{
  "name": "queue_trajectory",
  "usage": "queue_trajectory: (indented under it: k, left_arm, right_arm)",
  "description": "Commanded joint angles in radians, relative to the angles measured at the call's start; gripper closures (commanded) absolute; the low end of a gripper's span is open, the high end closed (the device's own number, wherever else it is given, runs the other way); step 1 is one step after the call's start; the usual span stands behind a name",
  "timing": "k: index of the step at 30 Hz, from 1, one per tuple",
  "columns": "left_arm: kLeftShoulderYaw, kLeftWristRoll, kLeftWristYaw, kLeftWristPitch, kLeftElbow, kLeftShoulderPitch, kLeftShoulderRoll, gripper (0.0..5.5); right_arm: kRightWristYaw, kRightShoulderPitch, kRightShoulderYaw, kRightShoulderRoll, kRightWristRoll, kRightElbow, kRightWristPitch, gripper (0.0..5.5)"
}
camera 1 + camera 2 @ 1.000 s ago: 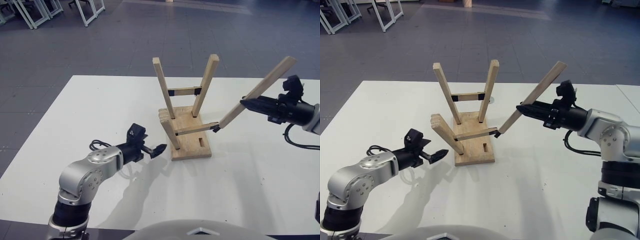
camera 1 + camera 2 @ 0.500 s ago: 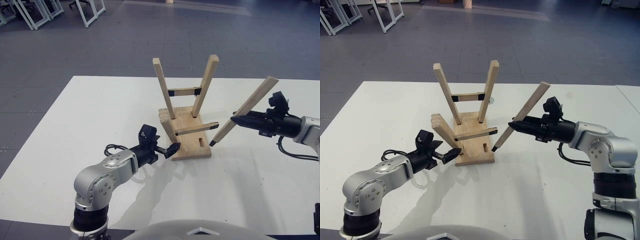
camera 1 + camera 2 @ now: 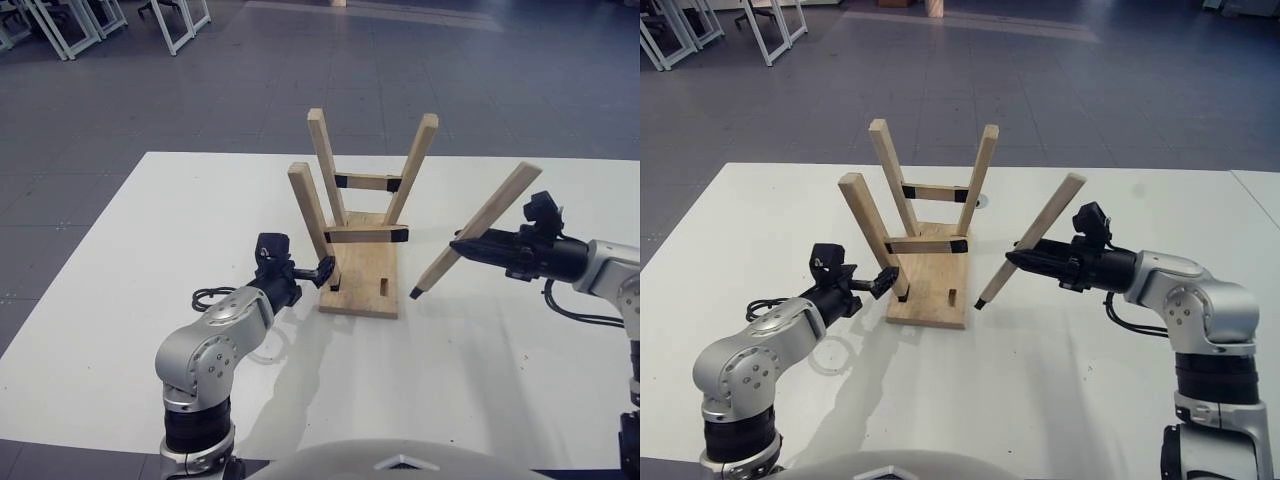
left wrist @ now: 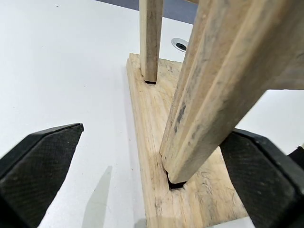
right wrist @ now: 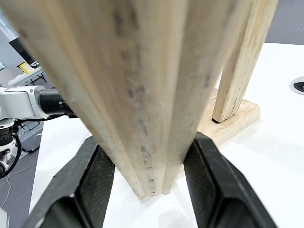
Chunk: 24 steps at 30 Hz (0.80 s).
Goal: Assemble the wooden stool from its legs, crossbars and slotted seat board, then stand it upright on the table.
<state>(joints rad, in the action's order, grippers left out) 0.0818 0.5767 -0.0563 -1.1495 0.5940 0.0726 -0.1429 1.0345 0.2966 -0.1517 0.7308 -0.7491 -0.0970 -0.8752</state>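
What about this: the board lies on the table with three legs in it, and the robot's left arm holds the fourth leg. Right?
No: the right arm's fingers hold the fourth leg, as the right eye view shows. The rest is right.

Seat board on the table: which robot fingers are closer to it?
Left. The left fingers are open around a fitted leg at the edge of the seat board; the right fingers hold a loose leg off to its side.
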Motion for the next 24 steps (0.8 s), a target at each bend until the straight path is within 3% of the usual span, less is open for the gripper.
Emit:
queue_trajectory:
  k: [1, 16, 24]
  left_arm:
    - [-0.009, -0.031, 0.000, 0.003, -0.011, -0.001, -0.003, 0.42]
    - [-0.044, -0.068, 0.064, -0.007, -0.018, -0.004, -0.030, 0.42]
    - [-0.042, -0.076, 0.089, -0.010, -0.027, -0.002, -0.047, 0.42]
  right_arm:
    - [-0.008, -0.010, 0.014, -0.005, 0.019, -0.039, 0.040, 3.46]
    - [0.030, 0.016, 0.196, -0.088, 0.141, -0.029, 0.226, 3.47]
    - [0.055, 0.089, 0.208, -0.095, 0.166, 0.033, 0.267, 3.47]
